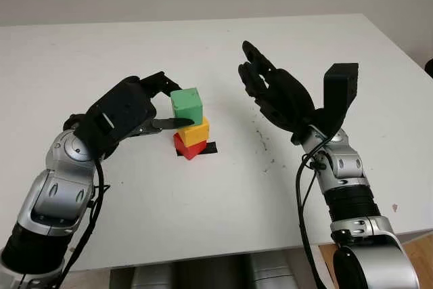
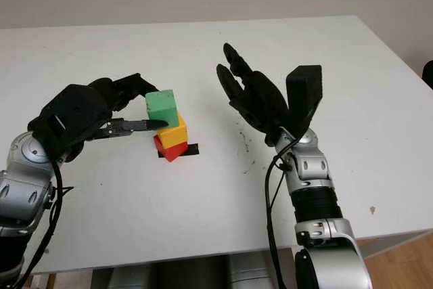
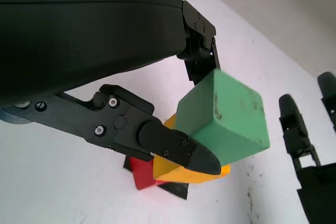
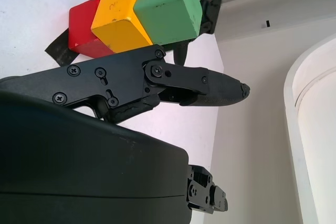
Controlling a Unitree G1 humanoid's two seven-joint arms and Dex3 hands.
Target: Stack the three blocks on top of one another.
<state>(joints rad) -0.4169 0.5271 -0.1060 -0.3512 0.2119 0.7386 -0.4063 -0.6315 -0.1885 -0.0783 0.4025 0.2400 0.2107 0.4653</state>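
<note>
On the white table (image 1: 223,201) we log red block (image 1: 185,147), yellow block (image 1: 195,131), green block (image 1: 187,105) stacked; left hand (image 1: 128,114) releasing green; right hand (image 1: 274,94) open nearby

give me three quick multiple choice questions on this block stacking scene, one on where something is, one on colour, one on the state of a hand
1. Where is the green block?
A. on top of the yellow block
B. alone on the table
C. under the red block

2. What colour is the bottom block of the stack?
A. green
B. yellow
C. red

3. What is the left hand doing?
A. hanging open far from the blocks
B. releasing the green block
C. holding the red block

Answers:
1 A, it sits on the yellow block.
2 C, the red block lies on the table beneath the yellow one.
3 B, its fingers are opening at the green block's sides; the right hand is open beside the stack.
</note>
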